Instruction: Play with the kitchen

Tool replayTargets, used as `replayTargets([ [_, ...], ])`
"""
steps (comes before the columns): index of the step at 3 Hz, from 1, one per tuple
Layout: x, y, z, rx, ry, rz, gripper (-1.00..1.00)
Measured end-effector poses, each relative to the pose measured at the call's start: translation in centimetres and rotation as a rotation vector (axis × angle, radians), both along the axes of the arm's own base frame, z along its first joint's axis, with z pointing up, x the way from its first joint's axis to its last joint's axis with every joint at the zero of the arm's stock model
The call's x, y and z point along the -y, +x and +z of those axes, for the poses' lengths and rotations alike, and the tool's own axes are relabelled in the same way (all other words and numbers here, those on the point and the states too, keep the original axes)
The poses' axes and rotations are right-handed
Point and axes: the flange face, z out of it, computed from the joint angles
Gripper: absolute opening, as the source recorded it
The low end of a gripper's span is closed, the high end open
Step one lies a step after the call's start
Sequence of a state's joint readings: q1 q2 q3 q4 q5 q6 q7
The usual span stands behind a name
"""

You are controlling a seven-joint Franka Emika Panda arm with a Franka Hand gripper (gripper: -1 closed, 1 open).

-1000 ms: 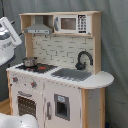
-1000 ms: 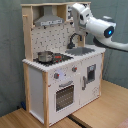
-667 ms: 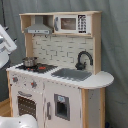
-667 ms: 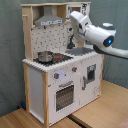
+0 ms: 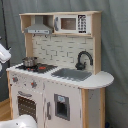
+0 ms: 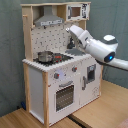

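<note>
The kitchen (image 5: 60,95) is a white and light-wood toy with a grey hood (image 5: 39,29), a black faucet (image 5: 84,59), a grey sink (image 5: 72,75), red knobs (image 5: 33,84) and an oven door (image 5: 27,106). A small steel pot (image 5: 29,61) sits on the hob. In the second exterior view the kitchen (image 6: 60,85) shows its pot (image 6: 45,56) and oven door (image 6: 64,96). My white arm (image 6: 100,49) reaches in from the second exterior view's right. There my gripper (image 6: 70,33) shows by the faucet, right of the pot and apart from it.
A microwave (image 5: 70,23) sits in the upper shelf. A rounded counter end (image 5: 102,80) juts out on the first exterior view's right. Grey curtain (image 5: 115,45) hangs behind. A wooden table top (image 6: 100,112) lies under the kitchen. A white arm part (image 5: 3,53) shows at the first exterior view's left edge.
In the second exterior view my arm has moved lower, bringing the gripper in over the kitchen counter. The pot and the kitchen have not moved.
</note>
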State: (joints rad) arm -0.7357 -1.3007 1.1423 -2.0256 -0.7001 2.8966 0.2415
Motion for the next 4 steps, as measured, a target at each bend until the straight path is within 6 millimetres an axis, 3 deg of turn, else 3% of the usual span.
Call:
replayTargets([
  [2,-0.5,-3.0,-3.9,0.064,-0.172,-0.077,1.0],
  [3,-0.4,-3.0,-4.1,0.07,-0.274,-0.118,1.0],
  [4,-1.4,-2.8,-10.9,0.01,-0.366,-0.118,1.0],
])
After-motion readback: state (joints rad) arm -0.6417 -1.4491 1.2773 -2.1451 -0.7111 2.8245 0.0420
